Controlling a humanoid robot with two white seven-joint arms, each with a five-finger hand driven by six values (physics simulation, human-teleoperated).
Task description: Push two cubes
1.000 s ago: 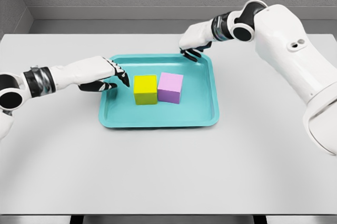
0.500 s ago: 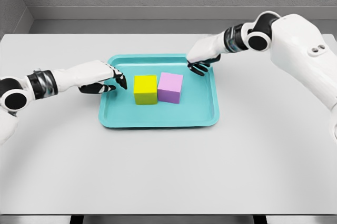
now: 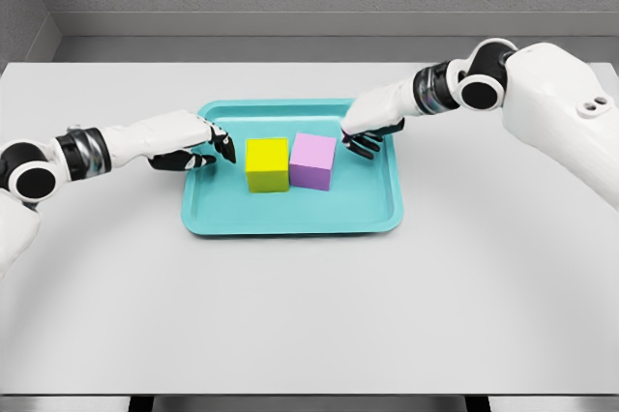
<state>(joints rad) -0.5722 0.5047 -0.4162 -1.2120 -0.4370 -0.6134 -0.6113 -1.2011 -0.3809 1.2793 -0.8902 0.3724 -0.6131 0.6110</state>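
Step in hand, as judged: approach before contact, neither cube touched yet.

Yellow cube and pink cube are seen side by side, faces touching, in the middle of the teal tray on the white counter.

Left hand: fingers are loosely curled and pointed at the yellow cube, nothing held. That cube sits just beyond the fingertips, a small gap visible. The hand is placed over the tray's left rim.

Right hand: fingers are bent downward, half curled, nothing held. The pink cube lies just below and inboard of those fingertips, near its upper right corner; contact cannot be confirmed, a gap is likely.

Next move, as judged: the remaining gap on each side needs to be closed and a flat push applied through the cube face centres. An off-centre touch at a corner would likely rotate a cube rather than slide it. With the cubes pressed together, opposed pushes would just clamp them, so push direction has to be chosen with that in mind. Tray rim limits travel.
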